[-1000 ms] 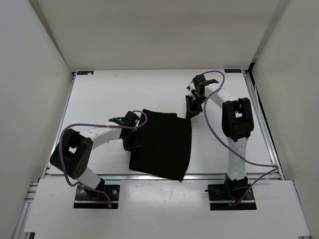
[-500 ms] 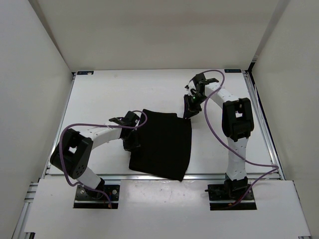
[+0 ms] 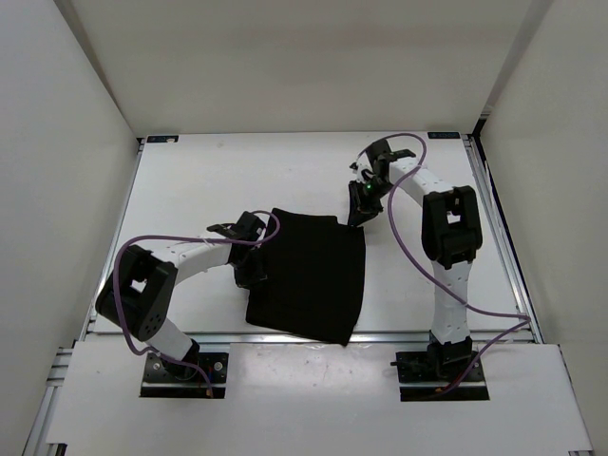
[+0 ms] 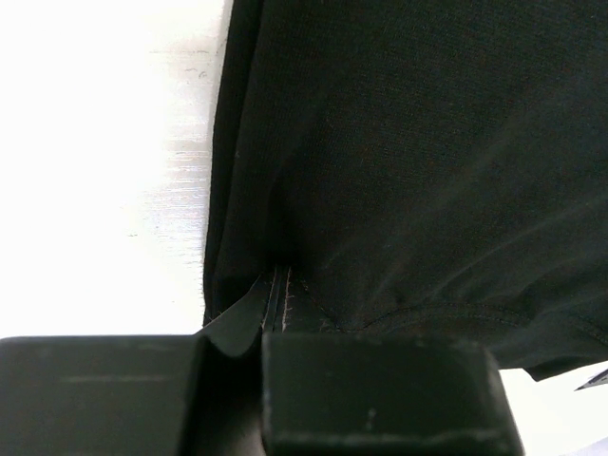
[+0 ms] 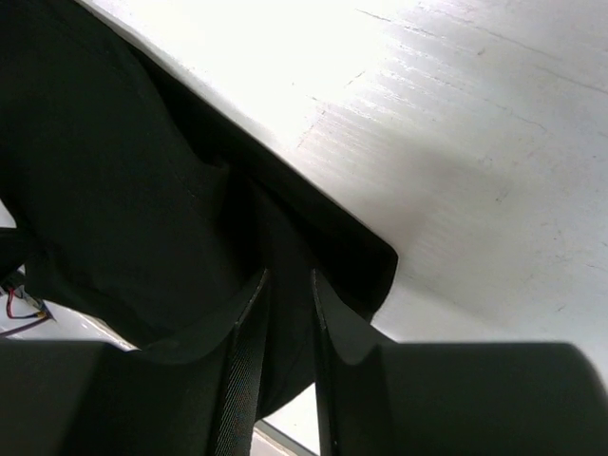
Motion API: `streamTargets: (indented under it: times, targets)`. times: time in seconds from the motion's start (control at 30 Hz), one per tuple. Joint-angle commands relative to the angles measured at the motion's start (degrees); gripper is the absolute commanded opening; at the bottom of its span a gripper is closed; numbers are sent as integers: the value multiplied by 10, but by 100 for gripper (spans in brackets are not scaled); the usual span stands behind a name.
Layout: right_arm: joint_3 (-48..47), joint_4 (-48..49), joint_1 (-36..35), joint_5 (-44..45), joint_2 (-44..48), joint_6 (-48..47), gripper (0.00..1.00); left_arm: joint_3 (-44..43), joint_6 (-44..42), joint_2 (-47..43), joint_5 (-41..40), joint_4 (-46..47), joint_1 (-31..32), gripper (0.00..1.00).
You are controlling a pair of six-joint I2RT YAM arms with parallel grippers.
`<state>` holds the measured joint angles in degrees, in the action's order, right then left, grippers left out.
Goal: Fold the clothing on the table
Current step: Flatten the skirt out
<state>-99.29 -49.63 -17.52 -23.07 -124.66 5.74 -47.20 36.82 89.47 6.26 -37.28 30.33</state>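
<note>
While the clothing [image 3: 309, 280] lies near the front middle of the surface [image 3: 209, 180], it looks like a dark block with fairly straight sides. I think at least one fold is already made, but I cannot see the layers from above.

The left tool [image 3: 254, 269] sits at the left edge of the cloth. From its own camera, it is pinched tight on a little bunch of that edge.

The right tool [image 3: 362, 203] is at the far right corner of the cloth. Its fingers [image 5: 242, 361] stand just a little apart, with black cloth showing in the gap. I cannot tell if it grips the corner or only hangs over it.

The cloth is wide and the far right corner sticks out, so I think more folding is left.
</note>
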Motion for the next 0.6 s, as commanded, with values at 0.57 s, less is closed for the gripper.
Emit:
streamTargets:
  times: [0.57]
  targets:
    - [25,7,-11,5,20,-23,29,48,-21,-2,-44,-3,-20,0]
